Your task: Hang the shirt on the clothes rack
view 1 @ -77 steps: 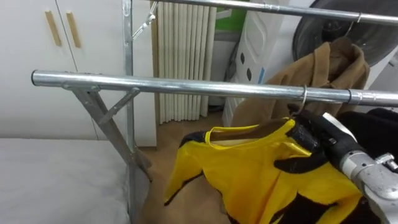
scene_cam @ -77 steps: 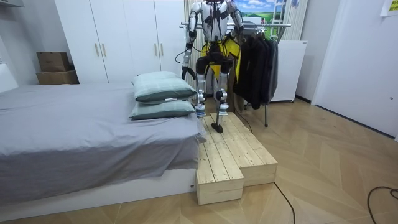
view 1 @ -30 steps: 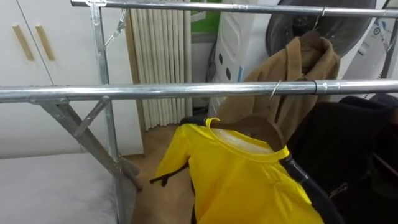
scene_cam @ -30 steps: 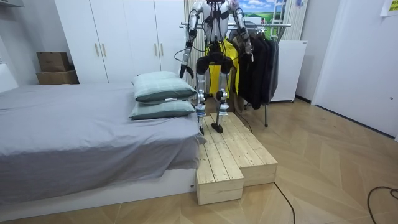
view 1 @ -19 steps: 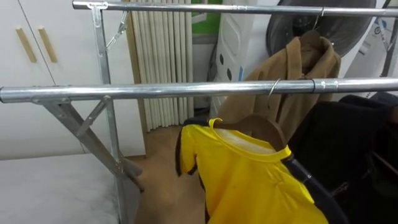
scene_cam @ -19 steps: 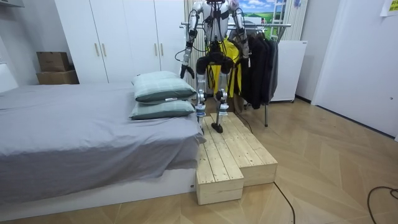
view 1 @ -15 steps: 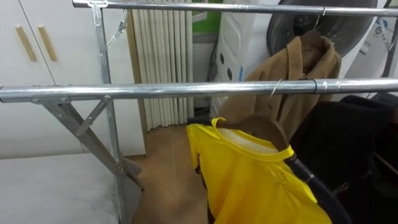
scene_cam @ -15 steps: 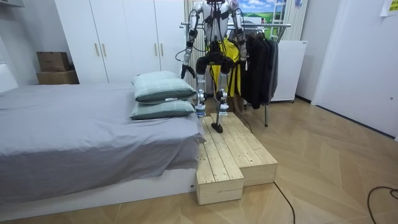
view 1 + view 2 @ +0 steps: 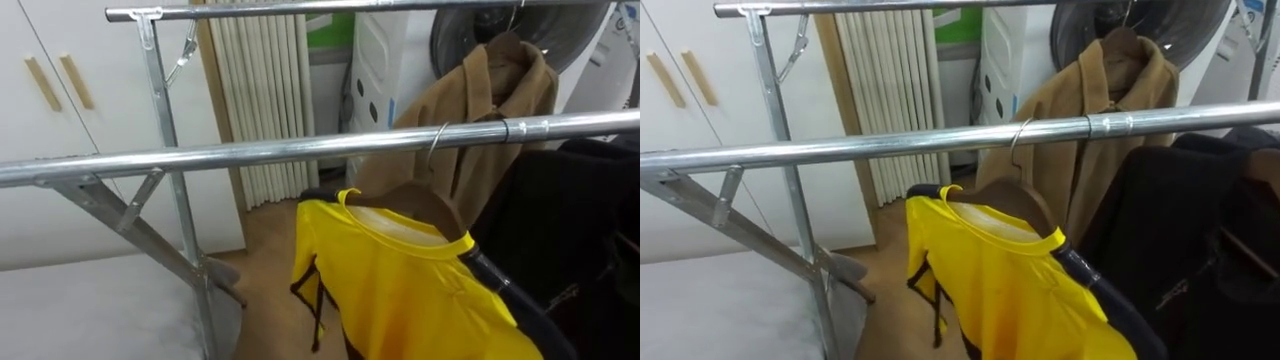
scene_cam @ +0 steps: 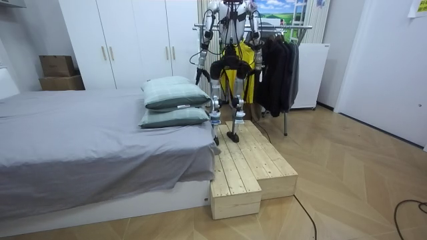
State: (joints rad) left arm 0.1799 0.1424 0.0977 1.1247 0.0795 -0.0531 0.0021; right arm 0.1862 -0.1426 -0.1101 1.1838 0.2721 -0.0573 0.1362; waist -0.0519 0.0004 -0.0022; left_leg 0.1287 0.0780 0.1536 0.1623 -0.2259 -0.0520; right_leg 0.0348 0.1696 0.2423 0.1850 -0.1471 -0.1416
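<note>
In the room view we are seeing the robot's arms lowered at its sides, left hand [image 10: 197, 75] and right hand [image 10: 257, 64], and we cannot tell how either is set. Nearest in the eye views, a smooth round steel rail [image 9: 250, 155] is crossing. The glossy yellow shirt [image 9: 410, 290] is hanging from it on a brown hanger [image 9: 425, 207], whose thin wire hook is looping over the rail. Beyond, dark garments [image 9: 585, 230] and a tan coat [image 9: 495, 100] are draping before a white washing machine.
</note>
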